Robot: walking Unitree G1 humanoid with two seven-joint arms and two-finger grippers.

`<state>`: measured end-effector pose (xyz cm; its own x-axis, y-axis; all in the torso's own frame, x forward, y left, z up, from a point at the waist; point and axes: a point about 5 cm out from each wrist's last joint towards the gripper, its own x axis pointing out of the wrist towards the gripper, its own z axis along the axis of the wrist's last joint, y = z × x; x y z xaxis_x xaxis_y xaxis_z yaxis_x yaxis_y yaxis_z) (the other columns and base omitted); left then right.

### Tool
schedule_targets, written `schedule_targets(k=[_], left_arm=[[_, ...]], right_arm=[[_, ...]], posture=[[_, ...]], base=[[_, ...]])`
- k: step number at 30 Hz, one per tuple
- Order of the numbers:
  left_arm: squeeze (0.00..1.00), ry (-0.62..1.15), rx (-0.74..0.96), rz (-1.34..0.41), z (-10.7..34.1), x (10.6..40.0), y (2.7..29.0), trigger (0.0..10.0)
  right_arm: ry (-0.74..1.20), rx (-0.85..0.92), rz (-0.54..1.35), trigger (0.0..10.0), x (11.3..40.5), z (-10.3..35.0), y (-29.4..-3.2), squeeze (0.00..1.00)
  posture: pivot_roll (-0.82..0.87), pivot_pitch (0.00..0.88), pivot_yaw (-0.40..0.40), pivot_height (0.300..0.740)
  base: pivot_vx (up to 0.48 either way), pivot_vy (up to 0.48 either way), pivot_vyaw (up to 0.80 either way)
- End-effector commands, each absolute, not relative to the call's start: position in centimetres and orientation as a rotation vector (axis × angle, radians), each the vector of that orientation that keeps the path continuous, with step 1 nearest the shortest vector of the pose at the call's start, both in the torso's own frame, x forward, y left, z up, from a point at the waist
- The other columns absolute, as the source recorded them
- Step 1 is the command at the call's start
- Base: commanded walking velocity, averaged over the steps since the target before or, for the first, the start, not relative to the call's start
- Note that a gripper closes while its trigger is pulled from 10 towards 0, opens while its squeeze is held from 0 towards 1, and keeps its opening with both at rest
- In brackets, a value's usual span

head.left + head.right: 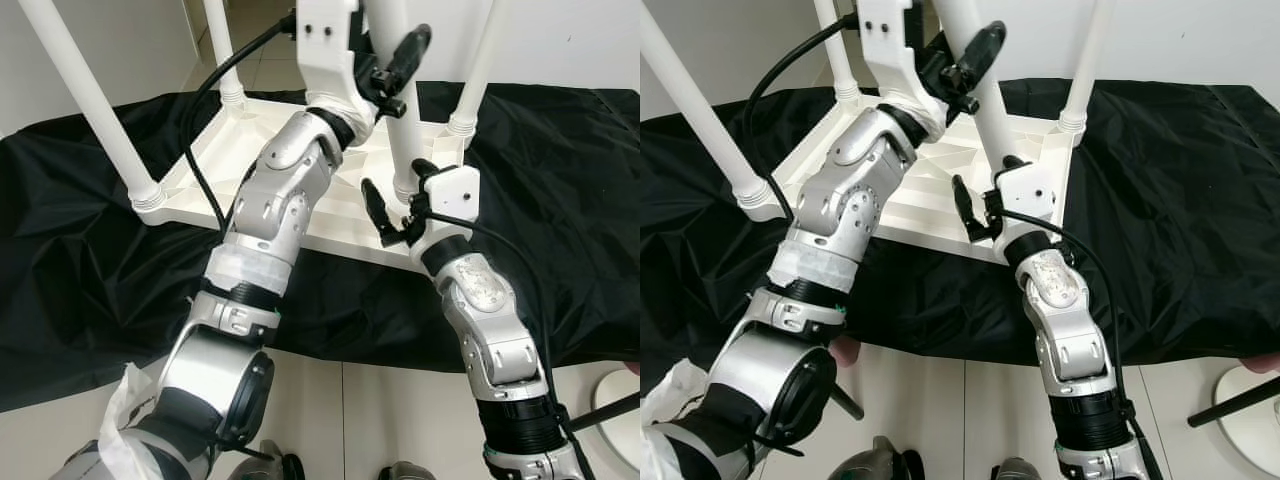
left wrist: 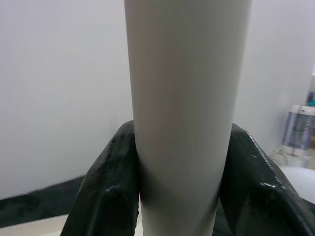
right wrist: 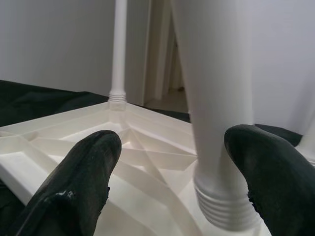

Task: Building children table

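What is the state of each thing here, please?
White plastic table top: upside down on black cloth.
Near white table leg: upright, not yet in its corner socket, threads visible.
Other three legs: upright in sockets.
Left tool: shut on the near leg.
Right tool: open beside the leg's base.

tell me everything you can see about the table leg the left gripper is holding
The table leg is a smooth white tube, plastic by its look, standing upright with its ribbed collar not yet seated in the near corner of the upturned white tabletop. The left gripper is shut around its shaft partway up. The right gripper sits open beside the collar, jaws apart.
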<state>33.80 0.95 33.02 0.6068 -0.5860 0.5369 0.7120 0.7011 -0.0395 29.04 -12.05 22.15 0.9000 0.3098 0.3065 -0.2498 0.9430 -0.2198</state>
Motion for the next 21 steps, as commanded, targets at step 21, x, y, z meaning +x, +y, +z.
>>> schedule_targets(k=[21], left_arm=[[0.00, -0.532, -0.188, -0.714, 32.7, 31.6, -0.5, 10.0]], right_arm=[[-0.284, -0.295, 0.099, 10.0, 31.1, 22.1, -14.7, 0.00]], posture=[[-0.07, 0.000, 0.071, 0.740]], base=[[0.000, 0.000, 0.00]])
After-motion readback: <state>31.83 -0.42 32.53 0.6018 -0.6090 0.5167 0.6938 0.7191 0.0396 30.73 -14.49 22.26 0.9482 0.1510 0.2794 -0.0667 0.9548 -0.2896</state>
